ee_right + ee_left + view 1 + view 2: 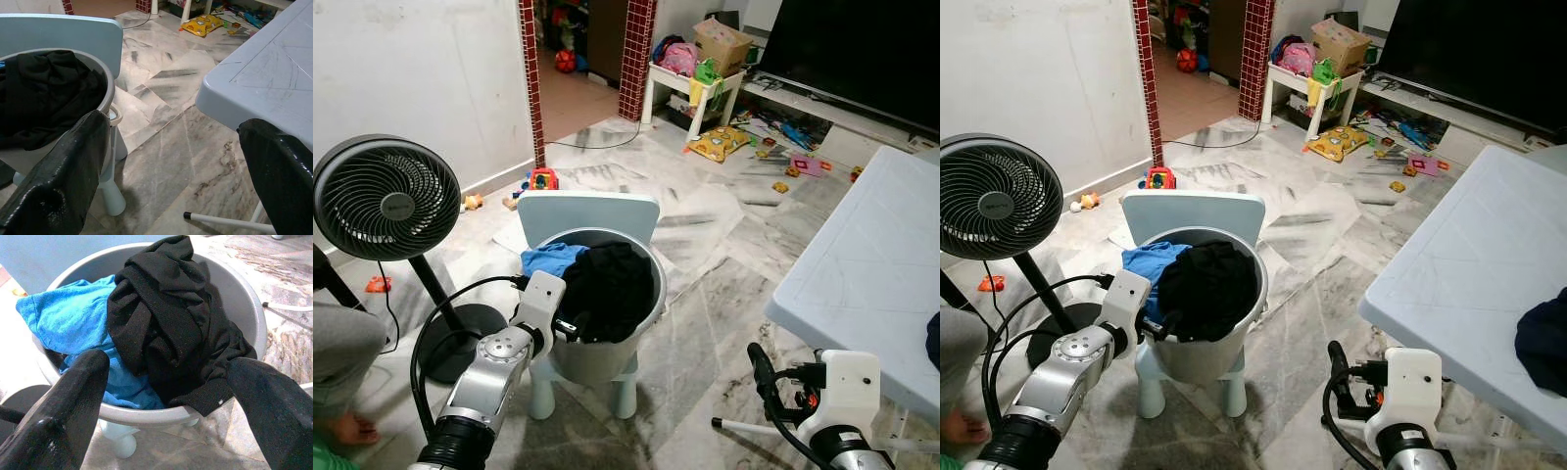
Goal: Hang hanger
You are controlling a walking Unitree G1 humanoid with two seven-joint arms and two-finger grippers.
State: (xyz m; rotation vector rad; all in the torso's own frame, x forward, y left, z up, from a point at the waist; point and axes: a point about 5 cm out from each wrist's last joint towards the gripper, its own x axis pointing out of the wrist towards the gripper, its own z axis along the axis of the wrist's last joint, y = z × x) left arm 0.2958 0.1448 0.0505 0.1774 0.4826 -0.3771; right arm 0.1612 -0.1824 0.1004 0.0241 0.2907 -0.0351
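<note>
Left arm (484, 377): we record a silver metal casing with a round joint cap bearing small screws, a ribbed black collar at its lower end, and a white box-shaped wrist housing. A black cable loops from that housing round to the collar.

Left pincer (161, 401): two long black fingers (63, 416), matte and slightly grainy.

Right arm (842, 406): we record a white rounded wrist block with small dark screw holes, black cables curling beside it, and a small red part against the block.

Right pincer (181, 166): two black fingers with scuffed, glossy surfaces.
</note>
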